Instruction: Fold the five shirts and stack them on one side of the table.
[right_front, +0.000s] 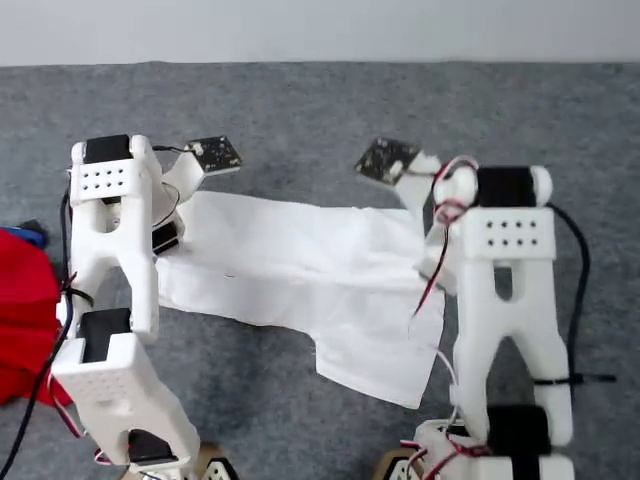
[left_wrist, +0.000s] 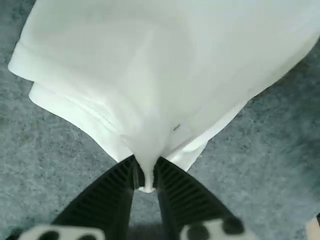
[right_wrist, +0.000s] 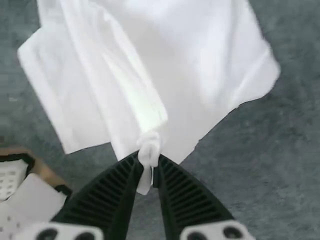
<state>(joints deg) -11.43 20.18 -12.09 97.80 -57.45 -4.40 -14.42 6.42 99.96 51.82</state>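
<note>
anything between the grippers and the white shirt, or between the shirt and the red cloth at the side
Nothing at the grippers: the left gripper and right gripper are each shut on the white shirt. Between the shirt and the red cloth stands only one white arm.

My left arm (right_front: 112, 250) and right arm (right_front: 505, 275) both stretch forward side by side, wrists tipped down. My left gripper (left_wrist: 145, 174) has its ribbed black jaws pressed onto a fold of the white shirt (left_wrist: 165, 75). My right gripper (right_wrist: 148, 169) pinches another fold likewise.
</note>
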